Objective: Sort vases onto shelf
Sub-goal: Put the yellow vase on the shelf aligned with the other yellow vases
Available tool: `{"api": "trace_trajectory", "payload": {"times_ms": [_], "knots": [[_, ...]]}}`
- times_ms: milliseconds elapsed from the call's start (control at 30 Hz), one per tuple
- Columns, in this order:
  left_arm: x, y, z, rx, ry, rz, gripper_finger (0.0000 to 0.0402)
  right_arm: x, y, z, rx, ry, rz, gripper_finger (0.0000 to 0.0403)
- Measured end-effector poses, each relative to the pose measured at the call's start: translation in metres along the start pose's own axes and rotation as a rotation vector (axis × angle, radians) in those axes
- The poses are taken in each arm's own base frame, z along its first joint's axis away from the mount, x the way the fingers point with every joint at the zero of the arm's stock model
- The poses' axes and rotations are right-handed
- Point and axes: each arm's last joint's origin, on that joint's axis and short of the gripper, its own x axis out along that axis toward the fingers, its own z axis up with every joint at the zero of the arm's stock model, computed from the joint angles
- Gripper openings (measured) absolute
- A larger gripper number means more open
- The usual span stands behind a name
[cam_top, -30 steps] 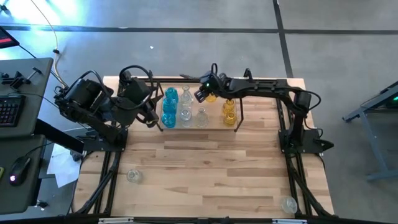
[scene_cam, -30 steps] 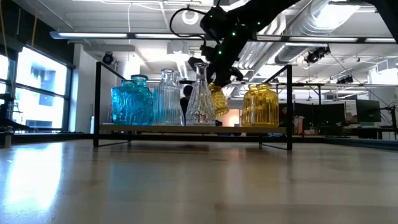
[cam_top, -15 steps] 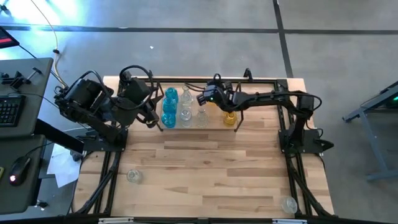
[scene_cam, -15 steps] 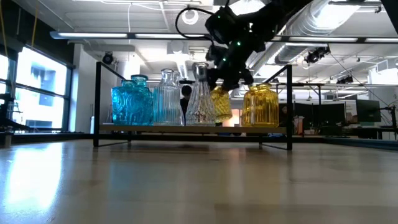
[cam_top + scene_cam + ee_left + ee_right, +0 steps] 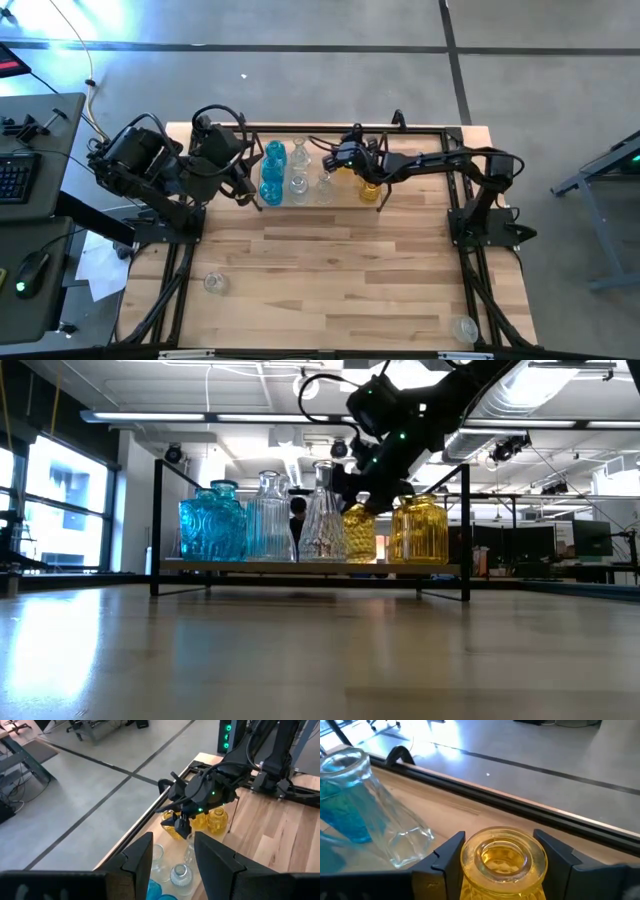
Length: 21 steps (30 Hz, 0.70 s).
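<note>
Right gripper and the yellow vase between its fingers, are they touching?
Touching. In the right wrist view, the right gripper fingers press the yellow vase neck on both sides.

Right gripper [image 5: 342, 160] jaws clamped, arm outstretched; left gripper [image 5: 243, 180] idle, arm folded

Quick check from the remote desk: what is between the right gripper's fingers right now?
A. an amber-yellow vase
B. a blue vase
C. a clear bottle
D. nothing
A: the right wrist view shows the right gripper with its fingers on either side of the amber-yellow vase at its neck, over the shelf.
</note>
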Motion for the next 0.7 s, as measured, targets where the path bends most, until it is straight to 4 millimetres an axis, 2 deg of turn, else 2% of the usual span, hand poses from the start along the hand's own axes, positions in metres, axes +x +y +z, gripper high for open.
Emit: {"api": "trace_trajectory", "payload": {"times_ms": [200,467,700], "knots": [[0.000,0.000,0.000,-0.017,0.002,-0.008,0.0136,0.000,-0.001,-0.002,-0.014,0.020,-0.006,0.0203],[0.000,-0.001,0.000,-0.026,0.005,-0.015,0.0136,0.000,-0.001,-0.002,-0.020,0.031,0.000,0.0200],[0.000,-0.001,0.000,-0.026,0.012,-0.026,0.0136,-0.016,-0.003,0.016,-0.039,-0.007,0.034,0.0200]]}}
